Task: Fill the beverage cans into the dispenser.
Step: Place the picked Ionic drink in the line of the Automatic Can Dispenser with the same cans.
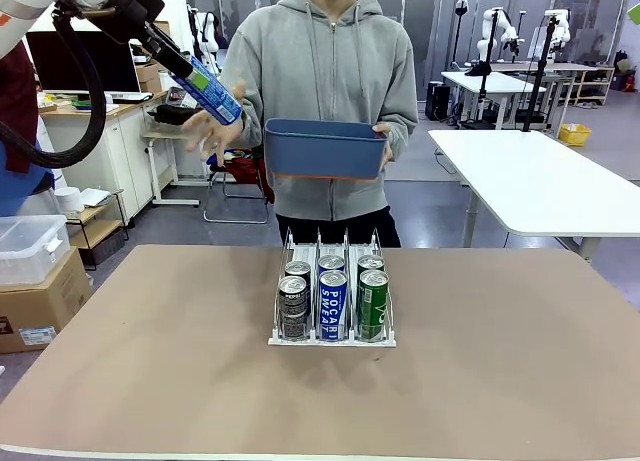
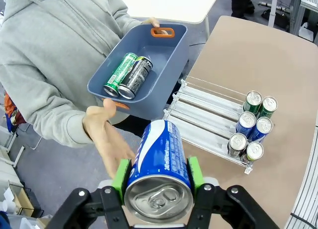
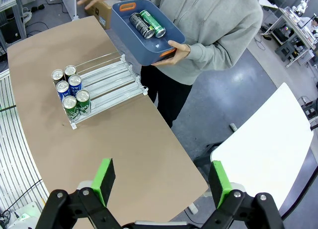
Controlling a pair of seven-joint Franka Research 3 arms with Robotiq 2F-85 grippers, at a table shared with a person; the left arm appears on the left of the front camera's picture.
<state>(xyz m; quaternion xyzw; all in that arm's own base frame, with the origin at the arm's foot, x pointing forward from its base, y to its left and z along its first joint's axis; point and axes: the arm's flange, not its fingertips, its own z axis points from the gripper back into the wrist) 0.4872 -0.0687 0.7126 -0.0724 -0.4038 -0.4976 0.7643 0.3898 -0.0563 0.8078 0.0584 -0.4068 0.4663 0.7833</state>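
Person's far hand blurred at 10 o'clock | left claw (image 2: 158, 182) grips slim blue aluminium can (image 2: 159, 164) | right claw (image 3: 161, 179) gapes empty | clear three-lane dispenser (image 1: 332, 291): six cans | blue plastic bin (image 2: 169, 52): two cans

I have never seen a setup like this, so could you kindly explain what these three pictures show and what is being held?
These are three cameras on one two-armed robot, at one moment. The front view looks across a brown table at a person holding a blue bin. The other two views come from cameras on the robot's wrists, looking along each end effector's fingers.

On the table stands the dispenser, a clear three-lane rack holding six cans: two dark, two blue, two green. The bin still contains a green can and a dark can.

The left end effector, with its green pads, is shut on a blue can, raised high near the person's open hand. The right end effector is open and holds nothing, high above the table.
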